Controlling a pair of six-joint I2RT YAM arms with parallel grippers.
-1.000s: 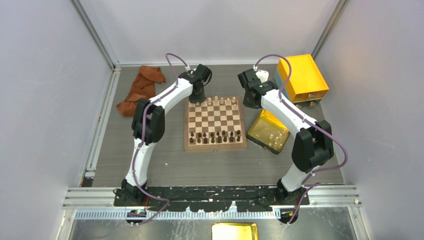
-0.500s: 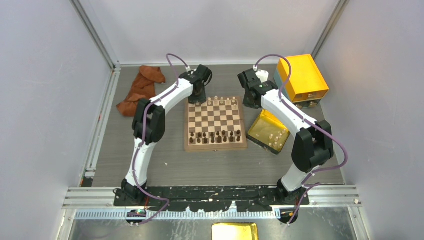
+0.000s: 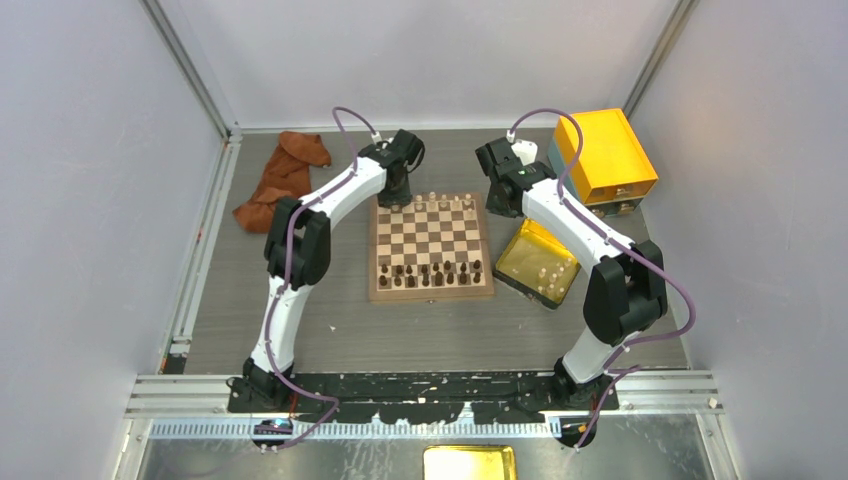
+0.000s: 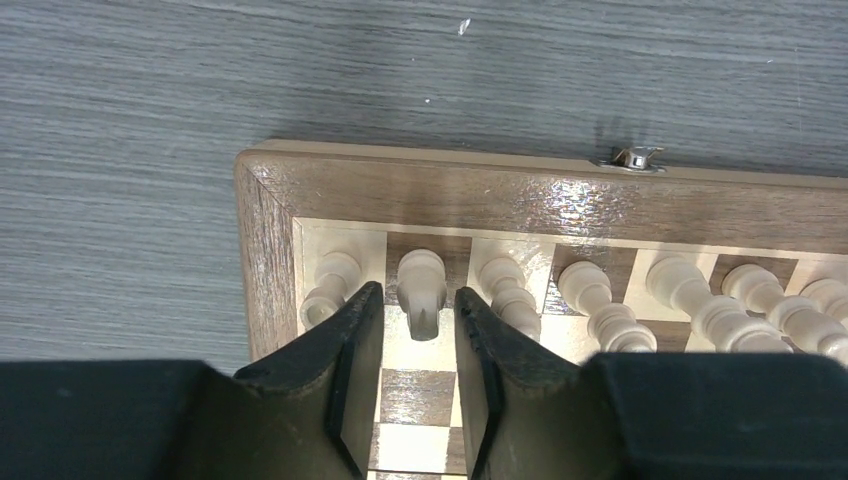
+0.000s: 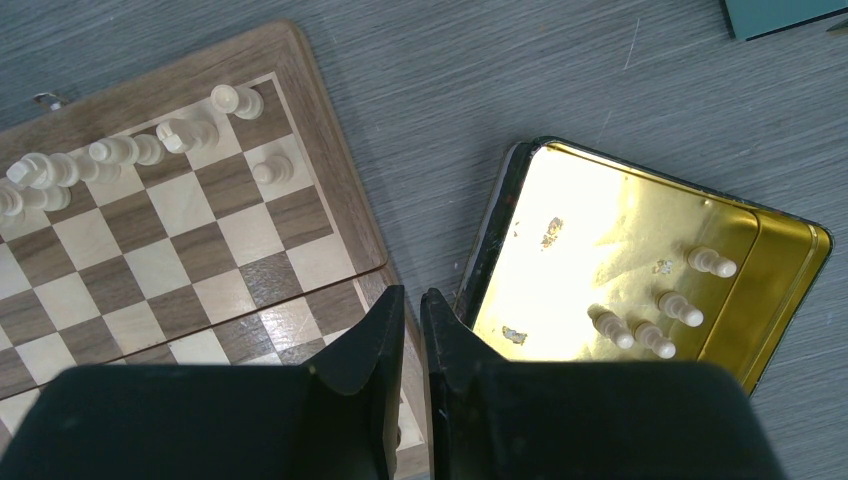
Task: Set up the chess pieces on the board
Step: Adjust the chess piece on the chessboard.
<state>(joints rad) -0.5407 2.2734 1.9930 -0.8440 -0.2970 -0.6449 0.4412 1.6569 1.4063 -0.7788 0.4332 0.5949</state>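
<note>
Cream chess pieces (image 4: pixel 590 290) on the board (image 4: pixel 268 210), left gripper (image 4: pixel 415 298) pointing down, apart astride one, right gripper (image 5: pixel 412 300) hovering closed

White arms (image 3: pixel 340 190), black joints (image 3: pixel 300 245); purple cables (image 3: pixel 345 108)

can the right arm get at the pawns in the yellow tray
Probably yes: the tray lies open beside the right hand, nothing covers its pawns, though the hand is shut.

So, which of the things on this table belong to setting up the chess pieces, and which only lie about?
For the job: pale chess pieces on the far row, more in the golden tray; the board.
Lying about: brown cloth, orange-yellow box.
</note>
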